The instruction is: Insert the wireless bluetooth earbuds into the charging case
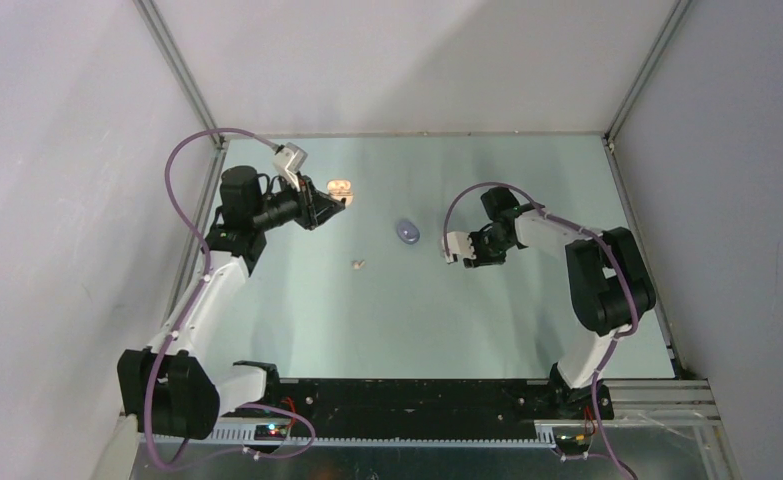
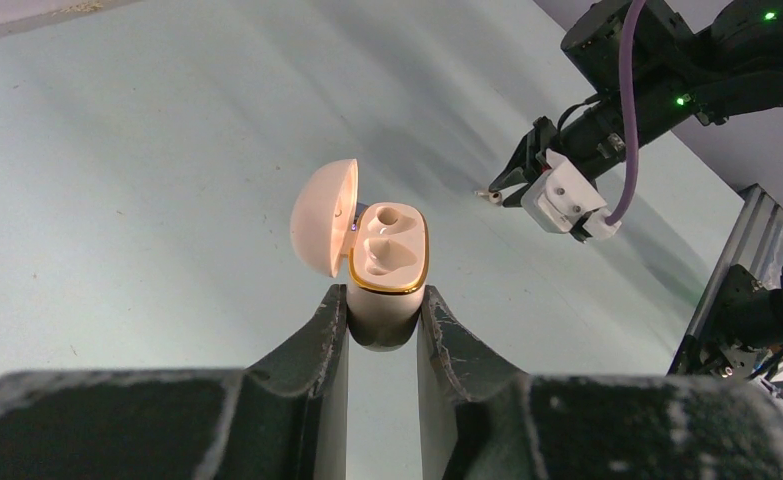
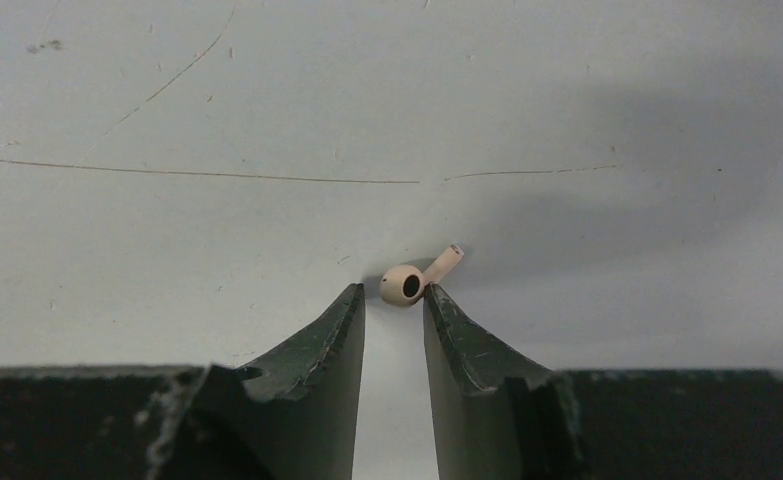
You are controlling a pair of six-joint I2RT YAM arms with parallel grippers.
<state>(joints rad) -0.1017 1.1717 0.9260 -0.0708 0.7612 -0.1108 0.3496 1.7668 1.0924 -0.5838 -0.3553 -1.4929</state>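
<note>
The left hand (image 2: 384, 292), at the far left, is clamped on the base of the cream charging case (image 2: 387, 262), whose lid (image 2: 324, 215) is swung open. The right hand (image 3: 394, 295) has its jaws slightly apart, with a cream earbud (image 3: 403, 284) touching one fingertip but not pinched. Between the hands, a lilac case (image 1: 406, 232) and, nearer and further left, a second cream earbud (image 1: 359, 263) lie on the surface (image 1: 447, 320)

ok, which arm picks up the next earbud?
Right. The right gripper stands open with a cream earbud at its fingertips; the left gripper is shut on the open charging case.
</note>
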